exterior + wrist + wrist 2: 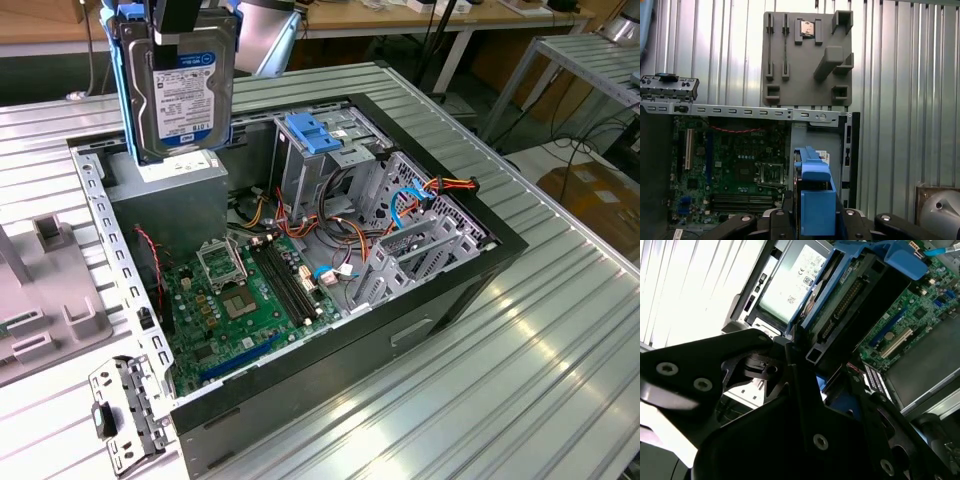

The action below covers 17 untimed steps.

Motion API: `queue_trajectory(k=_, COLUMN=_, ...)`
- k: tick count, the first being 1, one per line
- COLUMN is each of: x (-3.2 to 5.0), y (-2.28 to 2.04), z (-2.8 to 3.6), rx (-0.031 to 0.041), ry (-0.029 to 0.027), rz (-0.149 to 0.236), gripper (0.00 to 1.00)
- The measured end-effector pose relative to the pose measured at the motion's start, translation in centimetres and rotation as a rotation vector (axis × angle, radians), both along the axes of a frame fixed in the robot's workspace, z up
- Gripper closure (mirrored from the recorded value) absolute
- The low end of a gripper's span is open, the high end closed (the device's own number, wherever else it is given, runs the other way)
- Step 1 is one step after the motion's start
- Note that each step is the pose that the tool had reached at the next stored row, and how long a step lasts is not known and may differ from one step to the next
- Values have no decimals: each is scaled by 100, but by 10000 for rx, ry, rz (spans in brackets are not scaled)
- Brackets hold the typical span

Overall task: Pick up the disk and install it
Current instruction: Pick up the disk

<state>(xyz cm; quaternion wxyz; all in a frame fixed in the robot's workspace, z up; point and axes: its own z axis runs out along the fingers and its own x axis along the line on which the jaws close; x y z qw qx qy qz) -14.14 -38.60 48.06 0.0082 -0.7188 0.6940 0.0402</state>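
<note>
The pincer pinches the disk, white blue-banded label showing, above the case.

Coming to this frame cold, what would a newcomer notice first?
The disk, silver with blue rails, hangs upright in the gripper, jaws shut on its top edge, above the open computer case at the exterior view's left. Inside the case the green motherboard lies exposed, and a bare blue bracket sits atop the drive cage.
</note>
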Motion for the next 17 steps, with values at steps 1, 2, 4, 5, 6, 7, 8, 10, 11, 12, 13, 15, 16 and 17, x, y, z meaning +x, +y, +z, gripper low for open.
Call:
queue_trajectory(k=1, x=1, y=-9, z=0, rx=0, ry=1, rz=0, gripper=63)
queue_trajectory(k=2, x=1, y=-15, z=0, rx=0, ry=1, rz=0, gripper=63)
queue_trajectory(k=4, x=2, y=-26, z=0, rx=-1, ry=0, rz=0, gripper=63)
queue_trajectory(k=5, x=2, y=-33, z=0, rx=0, ry=0, rz=0, gripper=63)
queue_trajectory(k=6, x=2, y=-40, z=0, rx=0, ry=0, rz=0, gripper=63)
queue_trajectory(k=7, x=3, y=-45, z=0, rx=0, ry=0, rz=0, gripper=63)
queue_trajectory(k=8, x=3, y=-53, z=0, rx=-1, ry=0, rz=1, gripper=63)
queue_trajectory(k=10, x=4, y=-65, z=0, rx=0, ry=1, rz=0, gripper=63)
queue_trajectory(k=11, x=4, y=-70, z=0, rx=0, ry=0, rz=0, gripper=63)
queue_trajectory(k=12, x=5, y=-77, z=0, rx=0, ry=0, rz=0, gripper=63)
queue_trajectory(k=13, x=5, y=-82, z=-1, rx=0, ry=0, rz=0, gripper=63)
queue_trajectory(k=15, x=6, y=-93, z=0, rx=0, ry=0, rz=1, gripper=63)
queue_trajectory(k=16, x=6, y=-104, z=-1, rx=0, ry=0, rz=0, gripper=63)
queue_trajectory(k=17, x=7, y=-110, z=-1, rx=-1, ry=0, rz=1, gripper=63)
